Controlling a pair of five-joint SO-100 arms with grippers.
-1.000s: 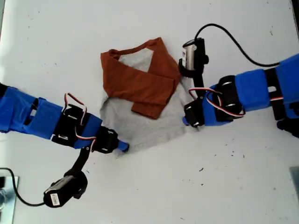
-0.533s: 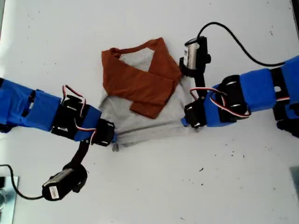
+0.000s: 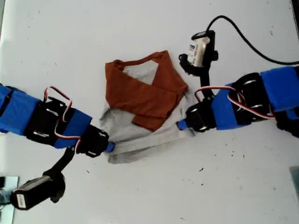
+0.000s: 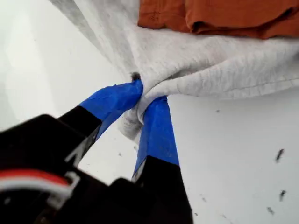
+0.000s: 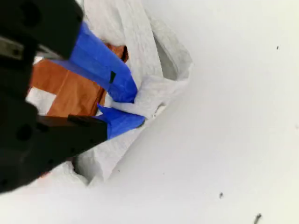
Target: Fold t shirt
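Both arms reach in low from opp. sides of the exterior view, shirt (image 3: 140, 105) between them on the white surface (image 3: 224, 186), sleeves crossed over the grey body. My first tool (image 4: 144, 95) is pinched tight on the grey hem; my second tool (image 5: 135, 108) is nipped onto another hem corner.

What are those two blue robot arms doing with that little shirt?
They are folding the t shirt on the white table. Its orange sleeves are already crossed over the grey body. My first gripper and my second gripper have each pinched a bottom corner of the grey hem between their blue fingers, so the bottom edge is bunched up. The bottom part is not yet folded over the sleeves.
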